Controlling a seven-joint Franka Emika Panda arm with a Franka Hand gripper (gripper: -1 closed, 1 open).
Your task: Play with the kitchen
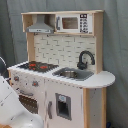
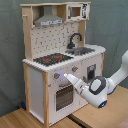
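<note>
The tall light-wood and white toy play kitchen [image 1: 65, 70] [image 2: 62, 60] stands upright on a light wooden tabletop [image 2: 20, 119] in front of a grey curtain [image 2: 10, 50], and it shows in both exterior views. Its white counter [image 1: 102, 79] carries a black stovetop with red rings [image 1: 37, 65] [image 2: 52, 59] at one end and a grey sink basin [image 1: 72, 74] [image 2: 82, 50] nearer the rounded end, with a black curved faucet [image 1: 85, 59] [image 2: 75, 39] rising at the back edge of the counter just behind the sink. Above the stovetop hangs a grey hood [image 1: 41, 26] [image 2: 48, 20], and beside it on the top shelf sits a white toy microwave [image 1: 74, 23] [image 2: 76, 10]. Below the counter's front edge runs a row of small knobs [image 2: 56, 76], and under them is the oven door [image 2: 64, 95] with its dark window. In the second exterior view the white robot arm [image 2: 112, 82] reaches in from the second exterior view's right, and its gripper [image 2: 70, 79] points at the front panel, its tip touching or just short of the knob row above the oven door. I cannot tell how far the fingers are parted, but they have hold of nothing. In the first exterior view only a white rounded part of the arm [image 1: 15, 107] shows at the lower left corner, in front of the oven side of the kitchen.
</note>
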